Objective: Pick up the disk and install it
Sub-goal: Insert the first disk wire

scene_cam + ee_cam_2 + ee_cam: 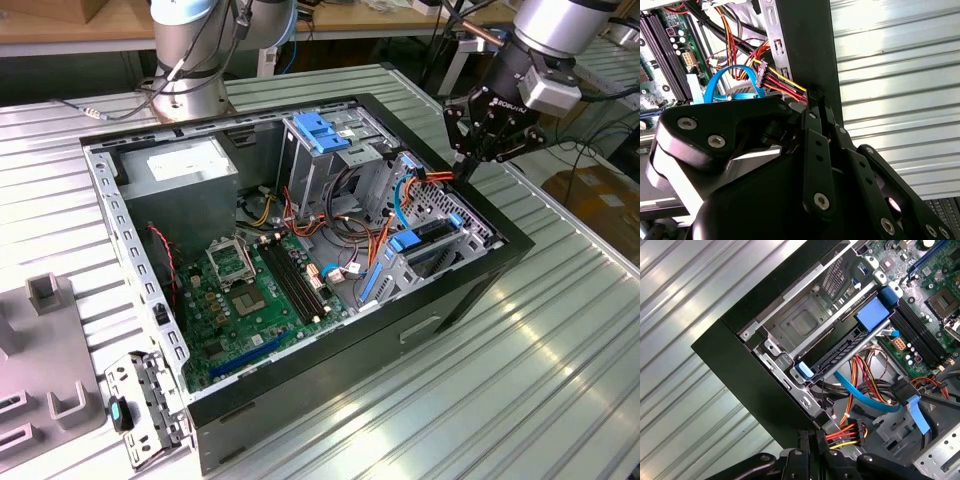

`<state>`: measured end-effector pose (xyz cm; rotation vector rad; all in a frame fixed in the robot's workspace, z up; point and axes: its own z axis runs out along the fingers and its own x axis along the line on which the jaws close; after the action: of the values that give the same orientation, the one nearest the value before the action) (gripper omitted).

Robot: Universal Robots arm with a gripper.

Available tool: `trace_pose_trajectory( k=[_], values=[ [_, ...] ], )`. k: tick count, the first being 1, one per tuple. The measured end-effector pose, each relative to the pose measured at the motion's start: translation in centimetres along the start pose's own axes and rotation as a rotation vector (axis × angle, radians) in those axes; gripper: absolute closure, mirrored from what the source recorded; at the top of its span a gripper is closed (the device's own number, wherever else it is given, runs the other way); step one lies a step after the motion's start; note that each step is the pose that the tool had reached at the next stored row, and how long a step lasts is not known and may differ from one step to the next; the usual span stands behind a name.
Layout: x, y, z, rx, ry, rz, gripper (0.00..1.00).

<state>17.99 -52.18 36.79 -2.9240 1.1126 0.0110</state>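
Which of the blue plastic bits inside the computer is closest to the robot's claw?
The flat blue cable looping just below the gripper; the big blue latch sits farther off.

We see a ribbed metal table (pixel 560 370) with a dull sheen that catches the light in pale streaks. The computer case (pixel 440 320) has matt black painted outer walls, while its inner frame is bare grey sheet metal — stamped and perforated. The drive bay clips (pixel 871 316) look like smooth blue plastic. The gripper (pixel 470 160) is black, faintly glossy, with bright metal screws — under a brushed silver arm (pixel 550 25). Cables (pixel 847 432) wear shiny coloured plastic.
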Motion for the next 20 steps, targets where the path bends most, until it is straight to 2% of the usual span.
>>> trace_pose_trajectory(
  k=[5, 13, 16, 20],
  values=[
    [-0.12, 0.10, -0.01, -0.0006, 0.0006, 0.000, 0.83],
    [-1.17, 1.12, 0.00, -0.0005, 0.0004, 0.000, 0.83],
    [-1.94, 1.88, 0.00, -0.0005, 0.0004, 0.001, 0.83],
    [-1.97, 1.90, 0.03, -0.0001, 0.0009, 0.042, 0.83]
  ],
)
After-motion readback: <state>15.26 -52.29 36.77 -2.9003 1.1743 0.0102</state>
